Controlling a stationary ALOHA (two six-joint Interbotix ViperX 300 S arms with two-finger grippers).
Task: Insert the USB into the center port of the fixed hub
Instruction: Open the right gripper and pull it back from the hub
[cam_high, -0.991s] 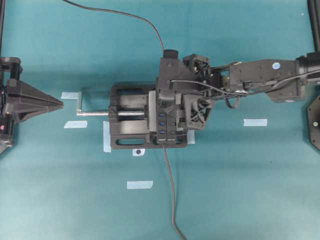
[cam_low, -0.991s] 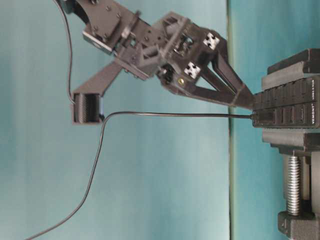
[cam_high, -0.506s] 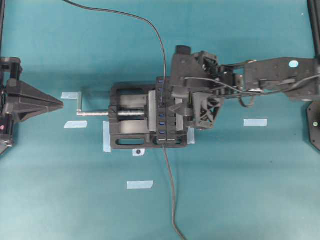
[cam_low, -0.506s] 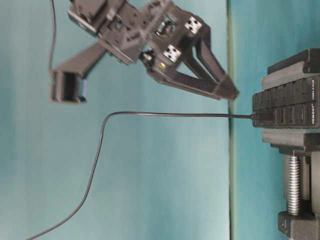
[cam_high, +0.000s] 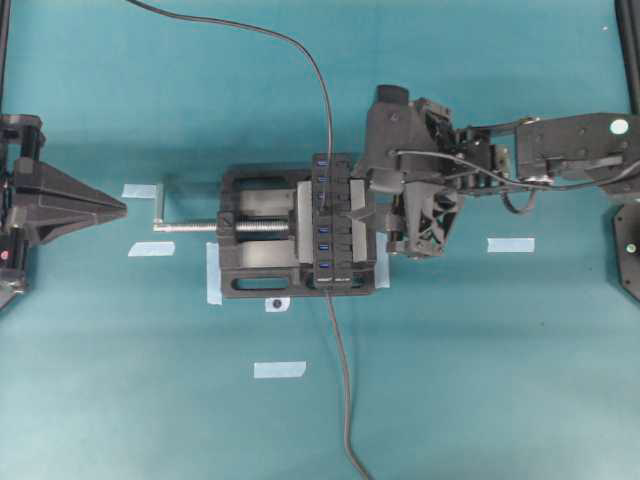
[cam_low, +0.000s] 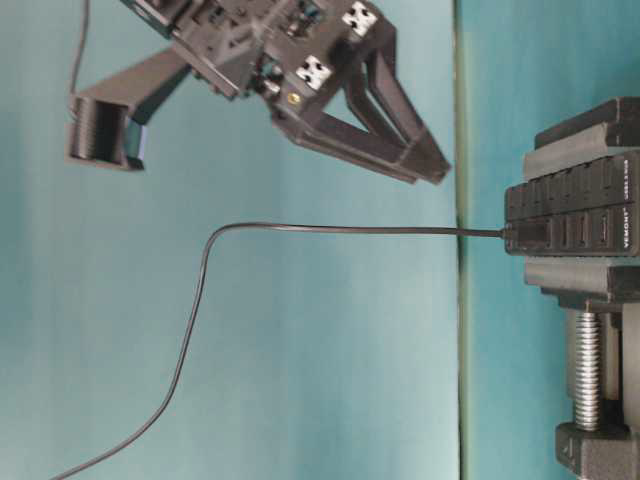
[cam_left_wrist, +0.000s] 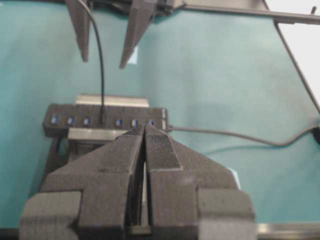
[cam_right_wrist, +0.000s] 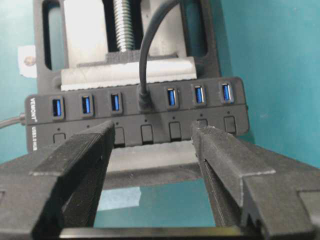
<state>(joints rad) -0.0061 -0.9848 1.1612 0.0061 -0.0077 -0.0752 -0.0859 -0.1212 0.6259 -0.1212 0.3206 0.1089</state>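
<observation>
Seen from the right wrist camera, nearest stood the right gripper (cam_right_wrist: 150, 165), fingers spread wide and empty, just in front of the fixed hub (cam_right_wrist: 135, 112). Beyond them, seated in the center port (cam_right_wrist: 144, 102) of that hub, sat the USB (cam_right_wrist: 144, 97), three blue slots either side. Behind the hub, clamping it, stood the vise (cam_right_wrist: 125, 45). Far left of the hub, the left gripper (cam_high: 115, 207) rested clenched on nothing.

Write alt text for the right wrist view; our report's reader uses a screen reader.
The USB sits plugged into the center port of the fixed hub, three blue slots free on either side. The open right gripper is in the foreground, clear of the plug, and a vise clamps the hub.
</observation>
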